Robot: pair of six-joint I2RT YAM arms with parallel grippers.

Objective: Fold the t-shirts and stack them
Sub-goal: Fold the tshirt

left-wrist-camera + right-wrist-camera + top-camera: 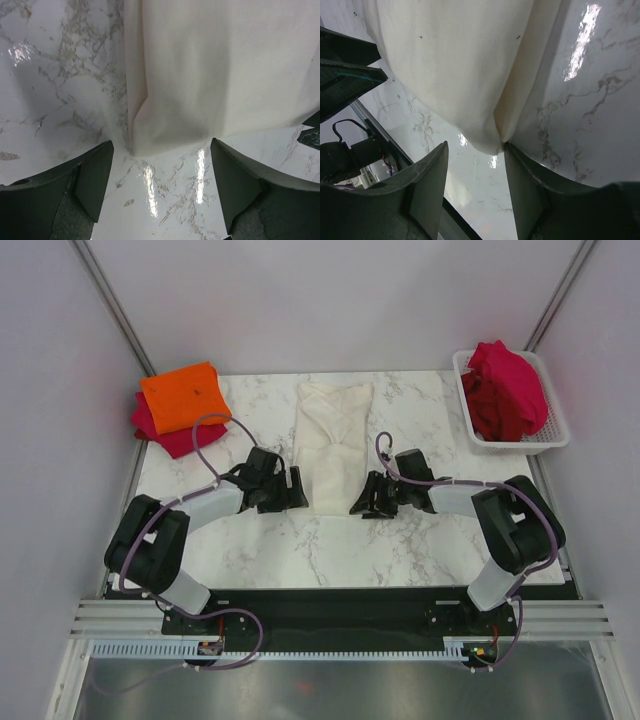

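Top external view: a cream-white t-shirt (335,435), folded into a long strip, lies down the middle of the marble table (300,550), its near end between the two arms. The left gripper (298,495) sits low at the strip's near-left corner and the right gripper (360,505) at its near-right corner, both pointing inward at the cloth. At the table's far left a folded orange t-shirt (180,395) rests on a folded crimson t-shirt (170,435). At far right more crimson t-shirts (505,390) are heaped in a white mesh basket (548,440).

Left wrist view: the left gripper (161,150) holds its jaws wide apart over the table with nothing clamped. The cream shirt's corner reaches just into the gap, close beside the finger on the picture's left.

Right wrist view: the right gripper (475,150) has its jaws apart, though narrower. The shirt's corner pokes between the fingertips, brushing the finger (520,180) on the picture's right and clear of the other, so the cloth is not pinched.
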